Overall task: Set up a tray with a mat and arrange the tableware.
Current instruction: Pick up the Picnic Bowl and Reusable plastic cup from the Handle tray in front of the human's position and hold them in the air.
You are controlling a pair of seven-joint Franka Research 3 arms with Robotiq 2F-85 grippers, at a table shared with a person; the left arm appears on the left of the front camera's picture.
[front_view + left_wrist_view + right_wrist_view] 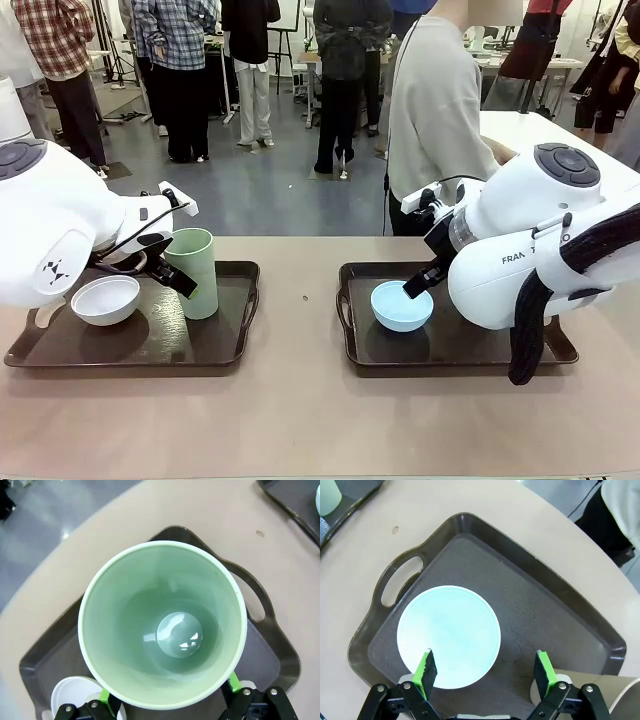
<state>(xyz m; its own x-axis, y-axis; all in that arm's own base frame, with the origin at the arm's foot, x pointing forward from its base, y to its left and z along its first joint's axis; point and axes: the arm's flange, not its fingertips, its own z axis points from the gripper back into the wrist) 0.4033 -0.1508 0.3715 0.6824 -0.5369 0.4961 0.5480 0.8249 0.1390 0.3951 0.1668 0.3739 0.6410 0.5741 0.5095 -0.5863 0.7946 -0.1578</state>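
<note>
Comes in low from the table's left side with the left arm, wrist tilted down over the left tray. Straddles with the left gripper [169,689], fingers spread wide, a tall pale green glossy handleless cup [192,270], upright near the right edge of a dark brown rectangular plastic tray [130,360] with cut-out handles; cannot tell whether the green pads [104,696] press its wall.

Reaches in from the right side with the right arm, elbow high, wrist bent down over a second tray [560,354] of the same kind. Hovers with the right gripper [485,661], fingers wide and holding nothing, over the near rim of a small round light blue bowl [402,306] at that tray's left end, beside the handle.

Counts two trays, side by side and apart on the beige table [300,420]; two bowls, the other a small round white bowl [105,299] toward the left tray's left edge; one cup clearly.

Shows a finely textured dark mat [545,605] lining the right tray's floor inside a smooth raised rim. Shows also a tan curved shape [617,700] at that tray's corner, too cropped to name.
</note>
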